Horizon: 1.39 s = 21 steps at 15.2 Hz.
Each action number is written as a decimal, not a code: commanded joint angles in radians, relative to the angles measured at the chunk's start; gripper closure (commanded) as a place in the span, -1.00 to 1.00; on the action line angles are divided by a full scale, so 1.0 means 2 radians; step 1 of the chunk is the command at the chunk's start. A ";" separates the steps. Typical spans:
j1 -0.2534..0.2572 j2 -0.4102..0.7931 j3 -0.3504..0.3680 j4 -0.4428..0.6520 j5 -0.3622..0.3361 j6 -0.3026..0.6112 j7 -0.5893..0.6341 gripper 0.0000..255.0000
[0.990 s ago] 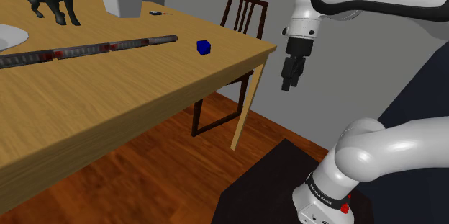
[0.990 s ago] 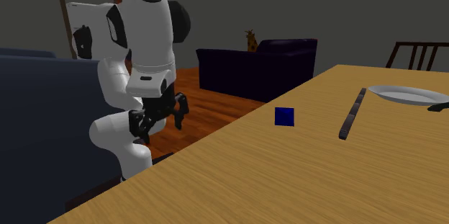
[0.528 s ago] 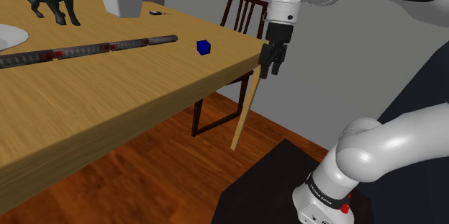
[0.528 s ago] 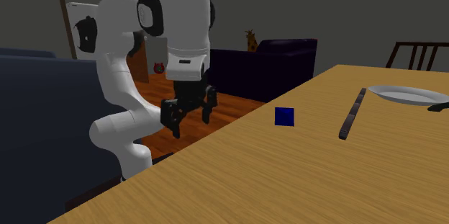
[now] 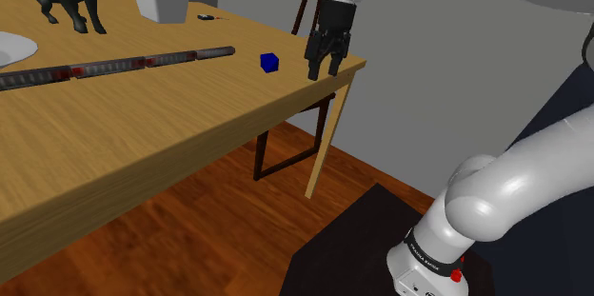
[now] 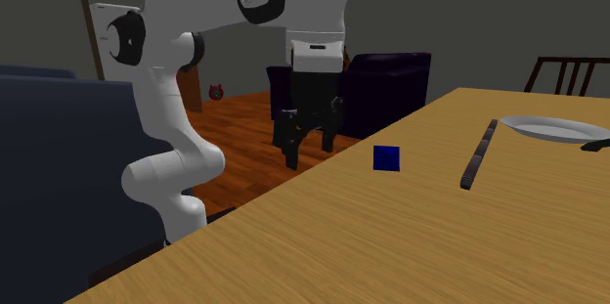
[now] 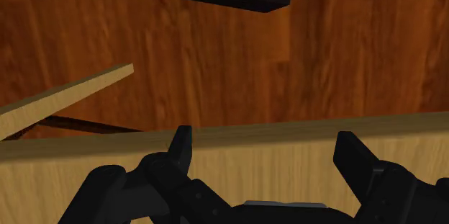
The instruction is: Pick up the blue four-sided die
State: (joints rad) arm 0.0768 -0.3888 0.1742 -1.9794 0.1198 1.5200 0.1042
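Shoulder view: black two-finger tool point(image 5: 322, 73) now at the right corner of the light wooden table point(image 5: 143, 123), just to the shoulder view's right of the small blue die point(image 5: 269, 61). Was hanging well off that corner a second ago, lower and further right; swung in towards the die in two steps. Open, fingers well apart, gripping nothing.

Wrist view: tool point(image 7: 265, 147) looking down across the table's edge point(image 7: 288, 168) to brown wooden floor point(image 7: 216, 57). So probably sitting over the edge, not over the die yet.

Second exterior view: tool point(image 6: 309, 151) near the die point(image 6: 386, 158) on that view's left, still apart. No change to the die: resting on the table point(image 6: 391, 243) close to the edge, well clear of the long dark rod point(image 6: 479, 155) and the white plate point(image 6: 552, 128).

Reading this as approach, most of the gap closed. Left to do: finish the traverse over the die, descend, close. Worth watching fingertip clearance against the table edge.
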 commanded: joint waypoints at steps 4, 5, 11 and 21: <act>0.008 0.080 0.035 0.103 -0.021 -0.001 0.045 -1.00; 0.010 0.097 0.042 0.126 -0.027 -0.003 0.054 -1.00; 0.024 0.174 0.070 0.230 -0.063 -0.016 0.095 -1.00; 0.023 0.159 0.068 0.168 -0.058 0.031 0.093 1.00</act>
State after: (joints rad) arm 0.1234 -0.0701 0.3098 -1.6420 0.0031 1.5821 0.2894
